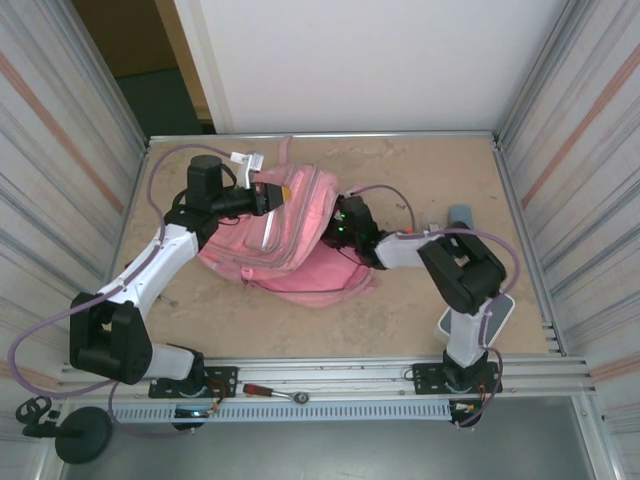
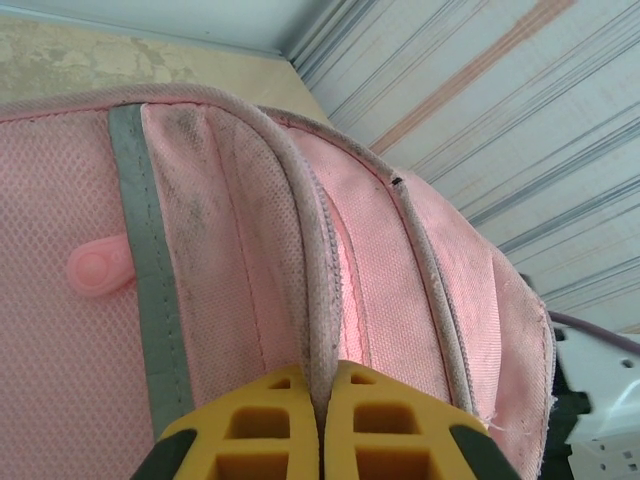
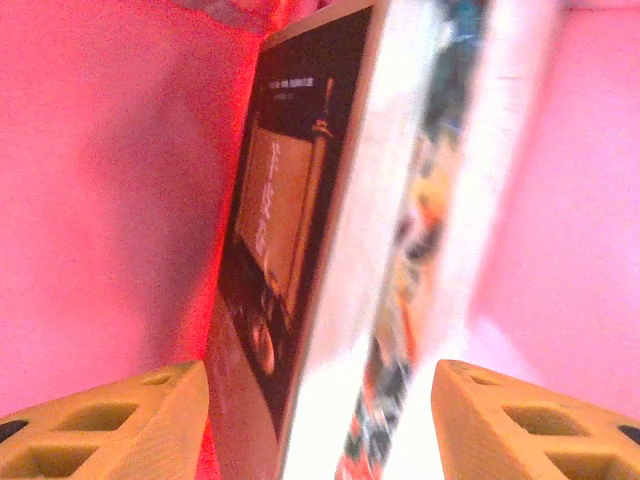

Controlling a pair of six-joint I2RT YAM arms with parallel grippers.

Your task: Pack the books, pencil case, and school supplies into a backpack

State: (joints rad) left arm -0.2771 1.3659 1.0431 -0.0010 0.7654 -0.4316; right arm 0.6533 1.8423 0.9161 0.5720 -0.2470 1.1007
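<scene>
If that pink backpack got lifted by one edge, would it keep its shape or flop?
Probably flop: the backpack lies slumped and creased on the table. Its piped edge pinches thin in the left gripper, suggesting soft fabric. The mesh weave looks grippy rather than slippery.

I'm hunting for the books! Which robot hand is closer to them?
Right. The right gripper is inside the backpack, the books between its open fingers. The left gripper is outside, pinching the backpack's piped edge.

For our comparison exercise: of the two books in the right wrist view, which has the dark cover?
The left book, dark brown with an orange-gold panel; the right book is brightly multicoloured.
</scene>
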